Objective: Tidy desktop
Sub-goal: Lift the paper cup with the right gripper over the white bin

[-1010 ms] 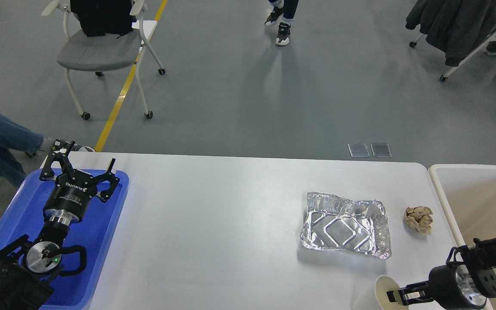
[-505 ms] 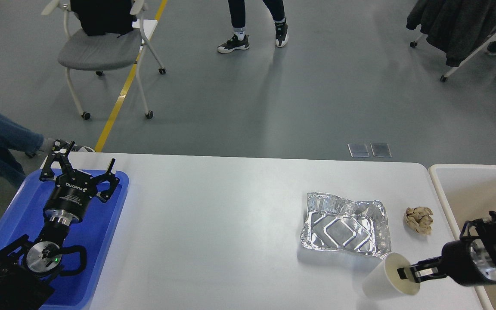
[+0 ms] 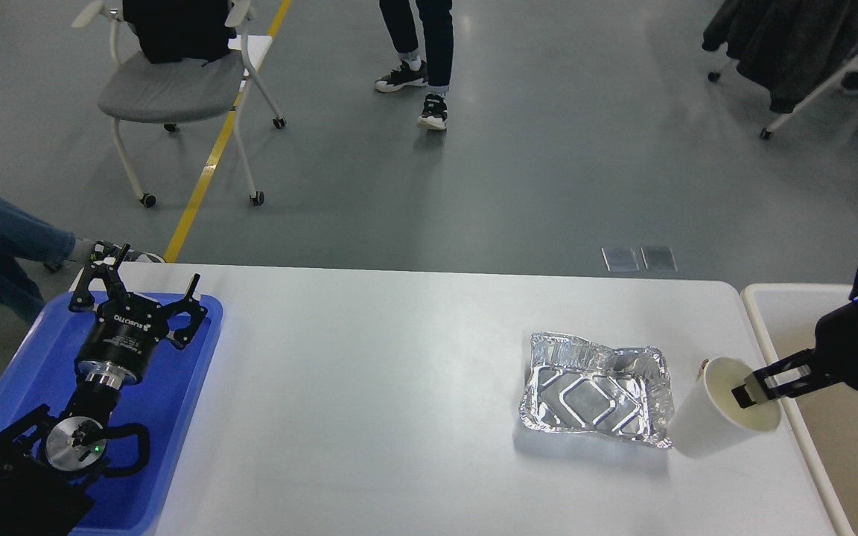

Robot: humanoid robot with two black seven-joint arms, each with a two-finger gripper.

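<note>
The white paper cup (image 3: pixel 712 420) has been lifted and carried farther and rightward since the earlier frame, now covering the crumpled brown wad. It is hanging tilted over the right end of the large white rounded tabletop (image 3: pixel 399 387), beside the crinkled silver foil tray (image 3: pixel 596 387). The right end effector (image 3: pixel 753 389) is pinching its rim. The left end effector (image 3: pixel 138 298) is hovering released over the blue plastic tray (image 3: pixel 198 417).

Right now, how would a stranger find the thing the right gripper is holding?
Look at the right end of the desktop, next to the cream bin. Beside the crumpled foil tray, the right gripper holds a white paper cup by its rim, tilted, smooth, not shiny.
</note>
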